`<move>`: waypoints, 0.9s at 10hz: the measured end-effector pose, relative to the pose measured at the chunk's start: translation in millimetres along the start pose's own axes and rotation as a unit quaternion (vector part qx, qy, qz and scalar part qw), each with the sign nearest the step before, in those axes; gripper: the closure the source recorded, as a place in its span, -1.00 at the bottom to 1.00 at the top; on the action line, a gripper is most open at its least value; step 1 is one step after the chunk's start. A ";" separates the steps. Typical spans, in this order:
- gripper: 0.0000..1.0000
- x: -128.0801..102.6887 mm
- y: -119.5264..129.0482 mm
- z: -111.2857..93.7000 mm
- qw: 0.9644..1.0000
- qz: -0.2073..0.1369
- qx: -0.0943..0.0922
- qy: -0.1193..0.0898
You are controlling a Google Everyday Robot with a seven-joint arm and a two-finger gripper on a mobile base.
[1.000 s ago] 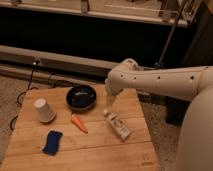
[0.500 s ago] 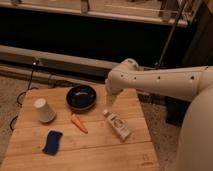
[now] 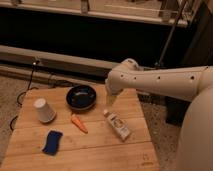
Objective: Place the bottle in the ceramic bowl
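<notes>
The bottle (image 3: 117,124) is small and white with a tan label. It lies on its side on the wooden table (image 3: 100,150), right of centre, cap toward the back left. The ceramic bowl (image 3: 81,97) is dark and glossy and sits at the back middle of the table. My gripper (image 3: 109,100) hangs from the white arm (image 3: 160,82) that reaches in from the right. It sits just above the bottle's cap end and to the right of the bowl.
A white paper cup (image 3: 44,110) stands upside down at the left. An orange carrot (image 3: 78,123) lies in front of the bowl. A blue sponge (image 3: 52,142) lies at the front left. A dark wall and rail run behind the table.
</notes>
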 end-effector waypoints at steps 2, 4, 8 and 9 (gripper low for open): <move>-0.60 0.0 0.0 0.0 1.000 0.000 0.000 0.000; -0.60 -0.1 0.0 0.0 1.000 0.000 0.000 0.000; -0.60 0.5 8.8 0.7 1.000 0.010 -0.006 0.007; -0.60 5.1 22.8 2.7 0.999 0.025 -0.014 0.016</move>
